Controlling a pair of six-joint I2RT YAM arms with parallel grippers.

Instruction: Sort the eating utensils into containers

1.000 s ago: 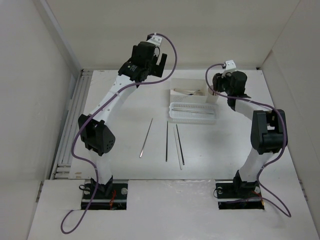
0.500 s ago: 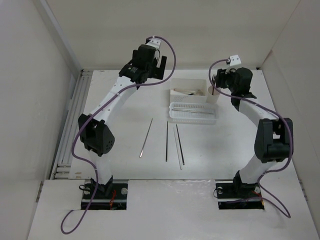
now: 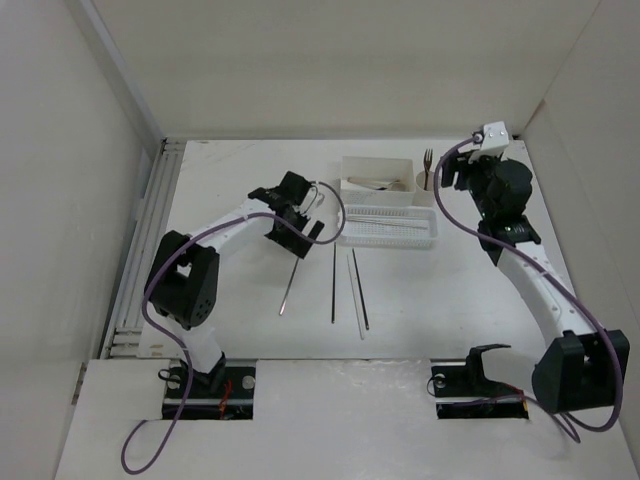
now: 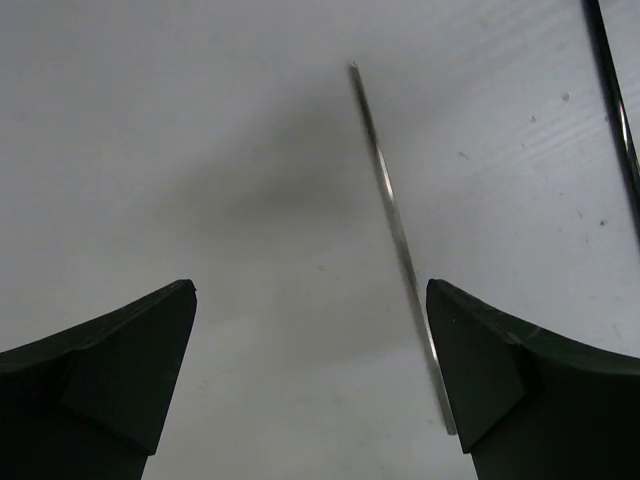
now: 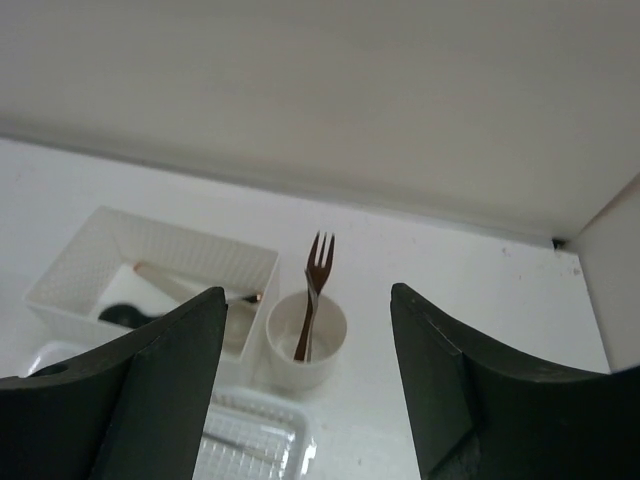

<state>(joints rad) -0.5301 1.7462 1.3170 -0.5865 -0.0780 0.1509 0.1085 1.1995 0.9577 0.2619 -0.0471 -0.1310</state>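
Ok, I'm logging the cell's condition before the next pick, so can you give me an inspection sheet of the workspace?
Surface: white table, no spills seen.
Job's things: long thin silvery chopstick, dark chopsticks and pale chopstick loose on the table; small dark fork standing in small cream round cup; deep white rectangular box and low white perforated tray hold utensils.
Clutter: nothing seen.
Grippers: left gripper open over the silvery chopstick; right gripper open, empty, facing the cup.
Cables: purple cables run along both arms.
Surroundings: white enclosure walls.
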